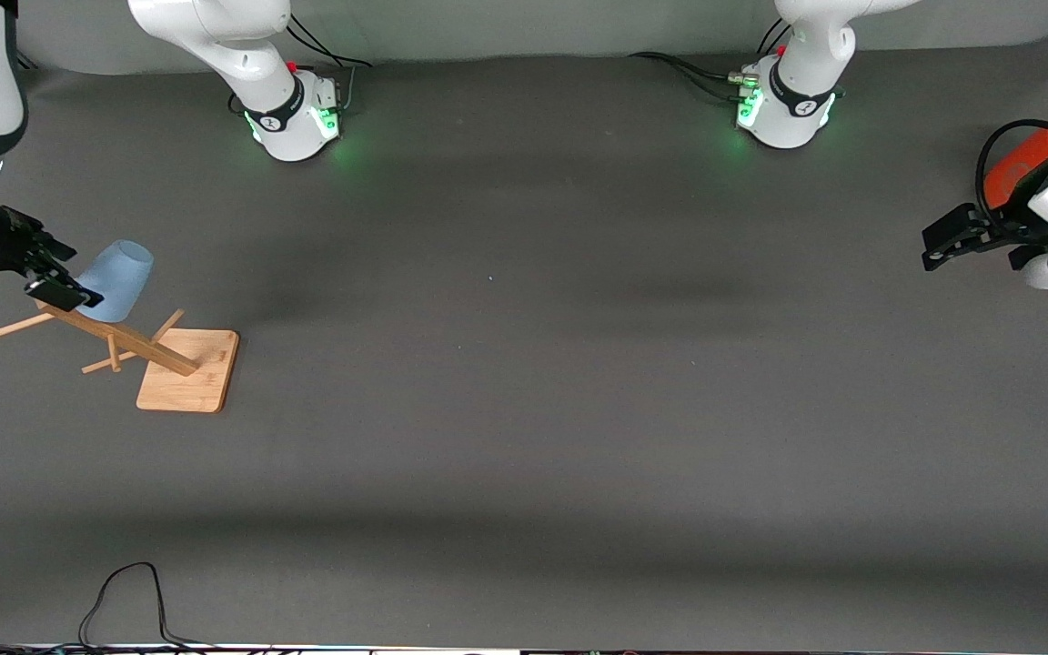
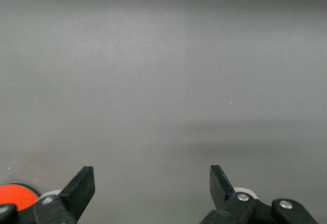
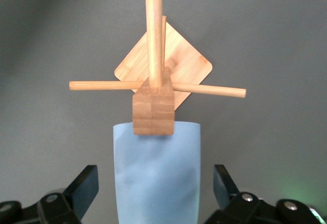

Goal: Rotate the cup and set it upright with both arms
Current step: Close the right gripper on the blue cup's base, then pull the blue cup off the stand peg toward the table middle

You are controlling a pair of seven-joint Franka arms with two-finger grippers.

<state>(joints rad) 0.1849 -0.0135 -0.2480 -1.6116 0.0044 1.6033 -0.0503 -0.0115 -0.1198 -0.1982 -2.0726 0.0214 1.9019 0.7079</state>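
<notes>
While hanging upside down on a peg of the rack (image 1: 174,359), toward the right arm's end of the counter (image 1: 524,409), cup (image 3: 157,175) sits between spread right tool (image 3: 156,196), ungripped. Next: pinch, lift off. Cup's contents hidden. Left tool (image 2: 152,191) spread, waiting over counter.

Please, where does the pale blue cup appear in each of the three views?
Front view: the cup hangs on the wooden rack at the right arm's end of the table, the open right gripper at it.
Left wrist view: not in it.
Right wrist view: cup low in the middle.
Shared landmark: the rack.
</notes>
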